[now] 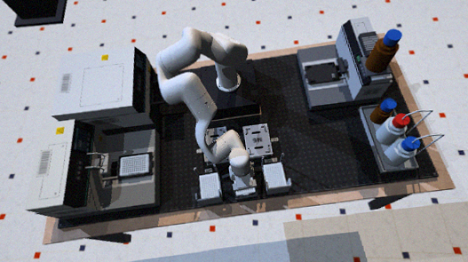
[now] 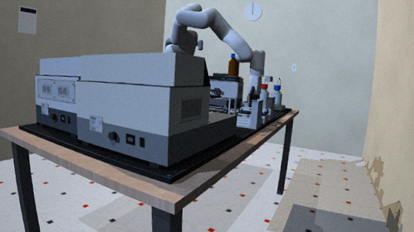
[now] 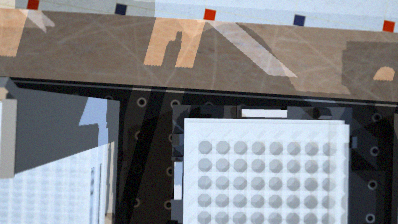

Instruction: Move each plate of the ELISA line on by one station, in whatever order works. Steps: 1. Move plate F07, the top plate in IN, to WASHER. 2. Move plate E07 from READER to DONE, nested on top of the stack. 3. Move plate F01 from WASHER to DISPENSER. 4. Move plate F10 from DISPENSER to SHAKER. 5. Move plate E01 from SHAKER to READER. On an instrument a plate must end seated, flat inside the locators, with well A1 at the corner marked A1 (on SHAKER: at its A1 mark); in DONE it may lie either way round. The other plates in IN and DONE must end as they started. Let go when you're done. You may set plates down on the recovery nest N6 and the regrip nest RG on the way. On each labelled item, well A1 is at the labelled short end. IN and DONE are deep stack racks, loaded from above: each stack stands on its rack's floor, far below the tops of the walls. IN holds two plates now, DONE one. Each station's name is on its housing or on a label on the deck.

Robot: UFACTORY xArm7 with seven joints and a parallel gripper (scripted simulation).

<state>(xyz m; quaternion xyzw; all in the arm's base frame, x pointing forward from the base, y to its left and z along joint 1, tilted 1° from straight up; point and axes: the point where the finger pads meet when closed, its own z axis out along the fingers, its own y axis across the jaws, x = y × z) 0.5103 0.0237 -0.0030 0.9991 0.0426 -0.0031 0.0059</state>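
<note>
Two well plates [image 3: 265, 170] and [image 3: 45, 190] show below the wrist; jaws fully open, holding nothing.

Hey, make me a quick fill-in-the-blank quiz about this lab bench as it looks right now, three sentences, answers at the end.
1. The claw stands ____, holding nothing.
2. In the wrist view, the thing right below the claw is a white well ____.
3. The two wash bottles with tubes have one blue cap and one ____ cap.

Missing words: open; plate; red
</note>
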